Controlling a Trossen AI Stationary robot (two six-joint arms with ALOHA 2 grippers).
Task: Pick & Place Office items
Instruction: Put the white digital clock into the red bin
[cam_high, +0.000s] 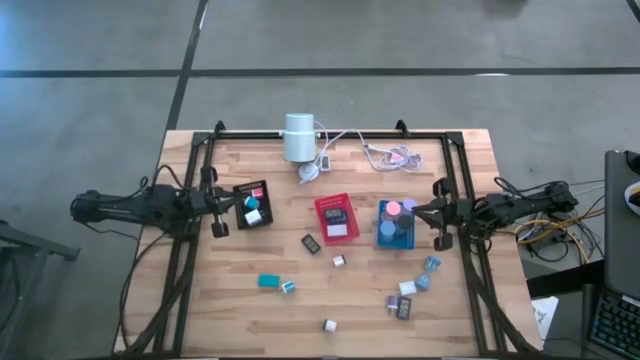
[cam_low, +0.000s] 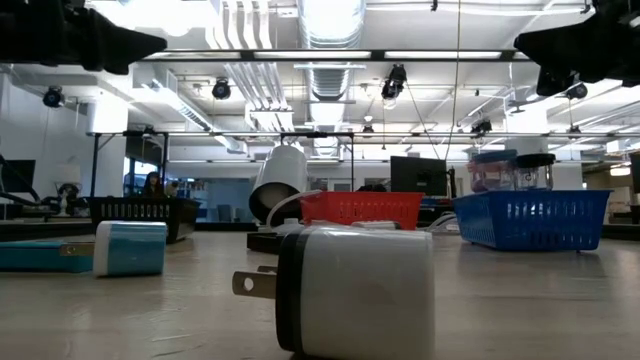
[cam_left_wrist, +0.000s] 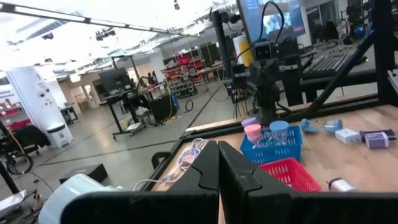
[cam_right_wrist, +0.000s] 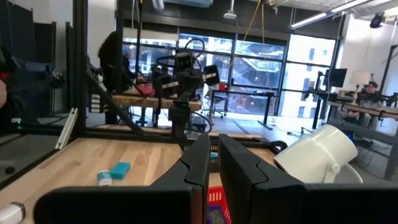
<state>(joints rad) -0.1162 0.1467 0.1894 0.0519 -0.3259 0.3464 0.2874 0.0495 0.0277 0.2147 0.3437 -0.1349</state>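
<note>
Overhead, showed the left hand (cam_high: 218, 212) hovering at the left edge of the wooden surface (cam_high: 240, 310), just beside the black tray (cam_high: 252, 203); fingers pressed together, nothing between them. Showed the right hand (cam_high: 437, 215) opposite, at the right edge, just beside the blue tray (cam_high: 395, 238); fingers drawn nearly together with only a thin slit left, nothing held. Found the red tray (cam_high: 336, 217) between the other two trays, near the middle.

Found the office items spread over several places: a pink disc (cam_high: 393, 208) and a lilac disc (cam_high: 407, 207) in the blue tray among darker pieces; white and teal pieces in the black tray; a white piece in the red tray. Counted loose on the bare wood a black block (cam_high: 311, 243) and a small grey piece (cam_high: 339, 261) in front of the red tray, a teal block (cam_high: 269, 281) with a small white-and-teal piece (cam_high: 288, 288) just beside it, a lone white plug (cam_high: 329, 325) near the front edge, and a cluster of small pieces (cam_high: 410, 290) toward the right, nearer the front than the blue tray.

Placed the white cylinder (cam_high: 299, 137) at the far edge, cables (cam_high: 390, 155) trailing to its right. From surface height, filled the foreground with the white plug, prongs pointing left, well apart from both hands.
</note>
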